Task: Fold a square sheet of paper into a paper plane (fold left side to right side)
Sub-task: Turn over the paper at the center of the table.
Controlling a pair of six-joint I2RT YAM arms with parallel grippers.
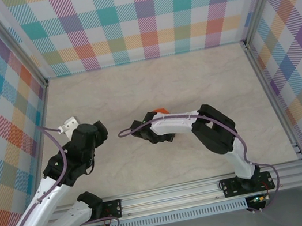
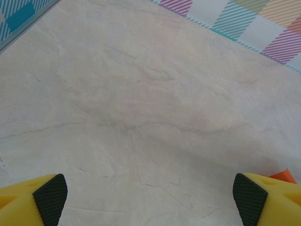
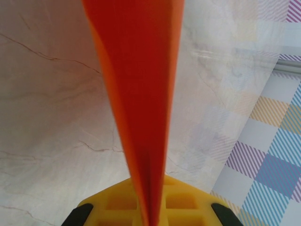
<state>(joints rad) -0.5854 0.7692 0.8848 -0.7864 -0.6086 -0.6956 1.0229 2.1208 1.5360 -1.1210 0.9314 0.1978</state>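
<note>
In the right wrist view the right gripper (image 3: 150,214) sits at the bottom centre of the frame. Its yellow fingers (image 3: 188,200) are clenched on the orange paper (image 3: 141,94). The paper is folded into a long narrow shape that rises from between the fingers and widens toward the top edge of the frame (its left edge looks lighter than the rest). Whether its far end touches anything I cannot tell. The pale marbled table (image 3: 47,117) lies behind it on the left, and a strip of checked wall (image 3: 273,165) shows at the lower right.

From the overhead camera the right arm (image 1: 182,122) bends from its base at the lower right toward the middle of the frame. A small orange tip of the paper (image 1: 160,111) peeks out just above the arm's black wrist end, near the centre of the table. The left arm (image 1: 48,195) reaches up from the lower left corner. Its black head ends left of centre, near the right arm's end but apart from it.

In the left wrist view the left gripper (image 2: 149,197) is released. Its two yellow fingers with black pads (image 2: 51,197) stand in the lower left and lower right corners, wide apart, with bare table between them. A small orange corner of the paper (image 2: 283,175) shows at the right edge, just above the right-hand finger.
</note>
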